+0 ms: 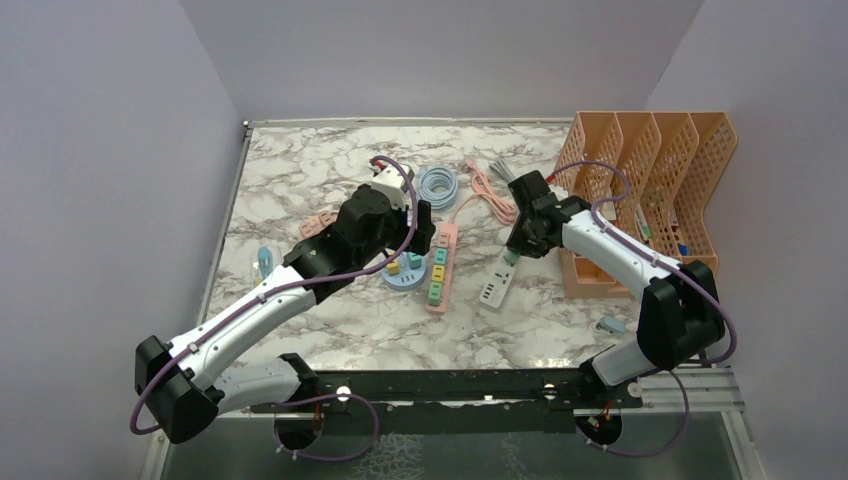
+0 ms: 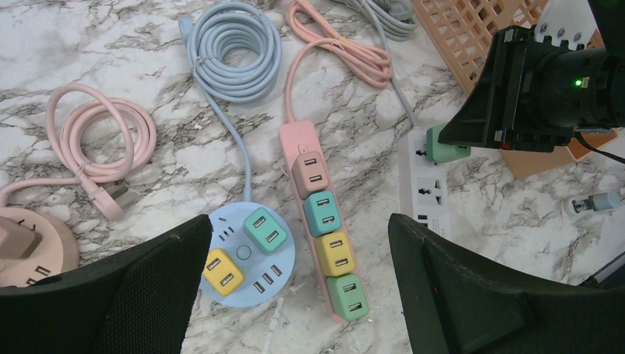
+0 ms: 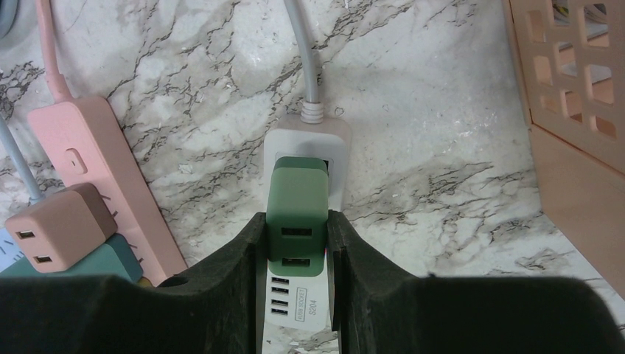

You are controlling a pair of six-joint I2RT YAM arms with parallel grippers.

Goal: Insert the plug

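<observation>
My right gripper (image 3: 297,240) is shut on a green plug (image 3: 295,214), a cube with two USB ports, and holds it over the cable end of a white power strip (image 3: 315,136). From above, that gripper (image 1: 517,250) sits at the strip's far end (image 1: 497,285). In the left wrist view the green plug (image 2: 444,144) rests against the white strip (image 2: 427,184). My left gripper (image 2: 295,295) is open and empty, above a pink strip (image 2: 306,144) and a round blue hub (image 2: 239,251); from above it (image 1: 415,215) is by both.
The pink strip carries several coloured plugs (image 2: 332,254). The blue hub holds a green and a yellow plug (image 2: 222,271). Coiled blue (image 2: 236,51) and pink cables (image 2: 96,136) lie behind. Orange file racks (image 1: 650,190) stand at the right. A pink round hub (image 2: 29,247) lies left.
</observation>
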